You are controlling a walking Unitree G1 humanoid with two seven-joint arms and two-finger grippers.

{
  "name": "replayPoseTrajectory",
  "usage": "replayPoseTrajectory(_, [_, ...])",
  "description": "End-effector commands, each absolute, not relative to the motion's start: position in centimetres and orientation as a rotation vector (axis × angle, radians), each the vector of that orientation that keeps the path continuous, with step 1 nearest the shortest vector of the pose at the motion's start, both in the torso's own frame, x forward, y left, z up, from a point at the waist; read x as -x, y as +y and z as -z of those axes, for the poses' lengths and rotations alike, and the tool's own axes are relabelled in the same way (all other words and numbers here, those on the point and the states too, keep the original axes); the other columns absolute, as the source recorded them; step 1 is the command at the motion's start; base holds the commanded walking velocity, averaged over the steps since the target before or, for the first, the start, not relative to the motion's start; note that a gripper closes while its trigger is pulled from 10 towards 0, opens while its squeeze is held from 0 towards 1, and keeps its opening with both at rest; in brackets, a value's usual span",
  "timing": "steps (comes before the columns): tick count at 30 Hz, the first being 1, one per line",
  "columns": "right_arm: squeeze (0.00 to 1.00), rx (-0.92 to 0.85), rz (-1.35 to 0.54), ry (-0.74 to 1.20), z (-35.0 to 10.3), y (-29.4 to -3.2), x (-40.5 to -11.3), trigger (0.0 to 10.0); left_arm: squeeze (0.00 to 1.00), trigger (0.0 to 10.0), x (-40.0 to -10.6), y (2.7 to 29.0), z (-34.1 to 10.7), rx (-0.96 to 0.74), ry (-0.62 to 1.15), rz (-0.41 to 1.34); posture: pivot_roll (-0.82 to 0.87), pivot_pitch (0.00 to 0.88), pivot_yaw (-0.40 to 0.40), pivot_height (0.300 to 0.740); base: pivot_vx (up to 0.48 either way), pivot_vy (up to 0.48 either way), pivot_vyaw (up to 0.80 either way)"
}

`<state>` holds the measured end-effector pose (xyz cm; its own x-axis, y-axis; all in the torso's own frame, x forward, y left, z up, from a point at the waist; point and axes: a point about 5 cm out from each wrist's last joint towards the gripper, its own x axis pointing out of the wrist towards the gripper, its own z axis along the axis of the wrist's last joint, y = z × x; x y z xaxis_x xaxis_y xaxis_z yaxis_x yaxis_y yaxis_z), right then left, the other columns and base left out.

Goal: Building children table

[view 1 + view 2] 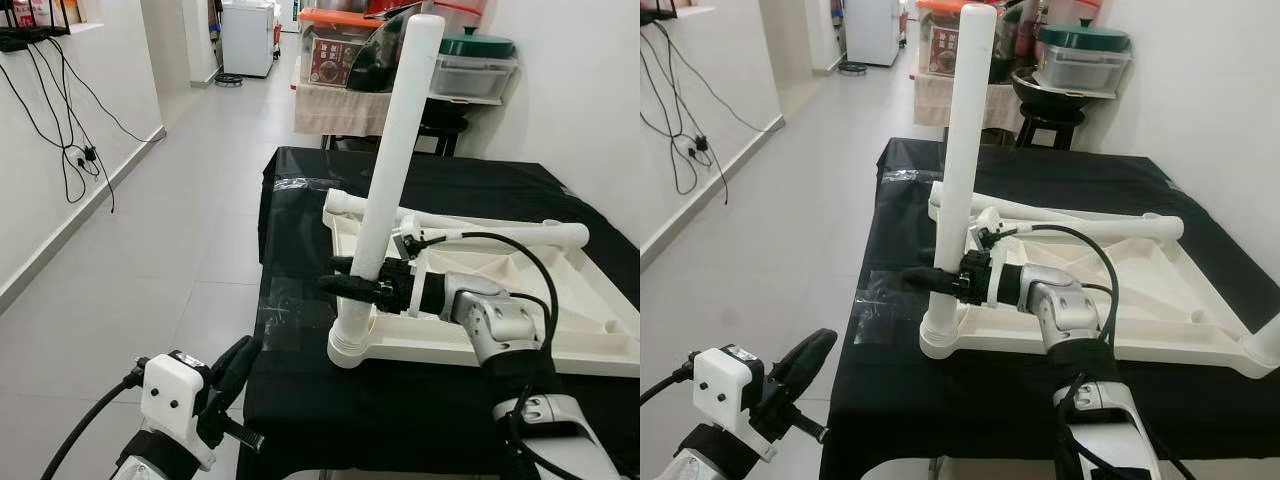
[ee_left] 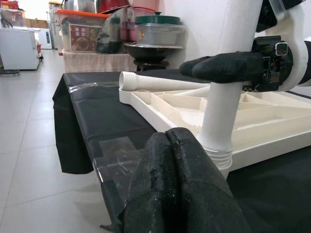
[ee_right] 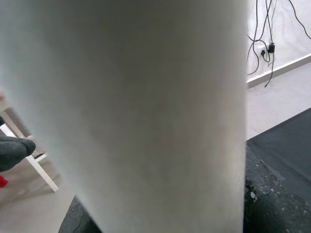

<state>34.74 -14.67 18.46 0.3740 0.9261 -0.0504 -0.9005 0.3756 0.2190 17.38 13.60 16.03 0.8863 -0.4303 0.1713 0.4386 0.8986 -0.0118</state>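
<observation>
Leg seating at corner socket

The right end effector (image 1: pixel 365 288) is clamped on the upright table leg (image 1: pixel 392 170), axis near-vertical, base in the inverted tabletop (image 1: pixel 560 335) corner socket on the surface (image 1: pixel 300 330). The left end effector (image 1: pixel 232 372), fingers together and empty, hangs low beside it.

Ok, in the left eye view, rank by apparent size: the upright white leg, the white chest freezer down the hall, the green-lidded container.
1. Upright white leg, largest, though nearest.
2. Green-lidded container.
3. White chest freezer, smallest; far off.
</observation>
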Motion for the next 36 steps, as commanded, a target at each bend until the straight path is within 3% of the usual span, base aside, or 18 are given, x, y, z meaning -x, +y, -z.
replayPoseTrajectory(1, [0.0,-0.245,-1.191,0.181,-18.1,-14.8,-34.6,0.0,0.0,10.0,-17.3,13.6,-15.9,0.056,-0.161,0.449,0.02,0.0,-0.099,0.74,0.0,0.0,0.0])
replayPoseTrajectory(11, [0.0,-0.154,-1.009,0.092,-17.9,-16.0,-35.8,0.0,0.0,10.0,-17.4,13.4,-15.9,0.058,-0.163,0.449,0.01,0.0,-0.105,0.74,0.0,0.0,0.0])
replayPoseTrajectory(12, [0.0,-0.135,-0.885,0.084,-17.5,-16.3,-35.7,0.0,0.0,10.0,-17.3,13.3,-15.9,0.059,-0.164,0.45,0.01,0.0,-0.113,0.74,0.0,0.0,0.0])
replayPoseTrajectory(13, [0.0,-0.068,-0.615,0.098,-16.8,-16.9,-35.6,0.0,0.0,10.0,-17.2,13.4,-15.9,0.06,-0.165,0.449,0.01,0.0,-0.116,0.74,0.0,0.0,0.0])
replayPoseTrajectory(14, [0.0,-0.068,-0.615,0.098,-16.8,-16.9,-35.6,0.0,0.0,10.0,-17.2,13.4,-15.9,0.06,-0.165,0.449,0.01,0.0,-0.116,0.74,0.0,0.0,0.0])
replayPoseTrajectory(16, [0.0,-0.098,-0.186,0.082,-15.7,-16.9,-32.2,0.0,0.0,10.0,-17.1,13.5,-16.1,0.061,-0.166,0.449,-0.01,0.01,-0.115,0.74,0.0,0.0,0.0])
replayPoseTrajectory(17, [0.0,-0.098,-0.186,0.082,-15.7,-16.9,-32.2,0.0,0.0,10.0,-17.1,13.5,-16.1,0.061,-0.166,0.449,-0.01,0.01,-0.115,0.74,0.0,0.0,0.0])
replayPoseTrajectory(19, [0.0,0.021,-0.212,-0.004,-15.7,-14.0,-29.1,0.0,0.0,10.0,-17.1,13.7,-16.2,0.061,-0.166,0.449,-0.03,0.018,-0.086,0.74,0.0,0.0,0.0])
replayPoseTrajectory(27, [0.0,0.014,-0.296,0.003,-15.2,-12.9,-30.0,0.0,0.0,10.0,-17.4,13.8,-16.2,0.065,-0.167,0.456,-0.01,0.014,-0.106,0.74,0.0,0.0,0.0])
replayPoseTrajectory(28, [0.0,0.013,-0.302,0.014,-15.2,-13.0,-30.1,10.0,0.0,10.0,-17.4,13.8,-16.3,0.061,-0.17,0.449,-0.01,0.015,-0.106,0.74,0.0,0.0,0.0])
replayPoseTrajectory(29, [0.14,0.008,-0.337,0.022,-15.3,-12.8,-30.1,10.0,0.0,10.0,-17.5,13.9,-16.3,0.057,-0.174,0.441,-0.01,0.015,-0.108,0.74,0.0,0.0,0.0])
replayPoseTrajectory(32, [0.14,0.001,-0.36,0.029,-15.3,-12.8,-30.0,10.0,0.0,10.0,-17.5,13.9,-16.3,0.054,-0.177,0.436,-0.01,0.015,-0.108,0.74,0.0,0.0,0.0])
replayPoseTrajectory(33, [1.0,-0.021,-0.355,0.039,-15.6,-12.8,-30.0,10.0,0.0,10.0,-17.6,13.9,-16.3,0.053,-0.179,0.433,-0.01,0.013,-0.108,0.74,0.0,0.0,0.0])
replayPoseTrajectory(36, [1.0,-0.079,-0.428,0.057,-15.7,-12.4,-30.0,10.0,0.0,10.0,-17.6,13.9,-16.3,0.055,-0.179,0.432,0.0,0.011,-0.114,0.74,0.0,0.0,0.0])
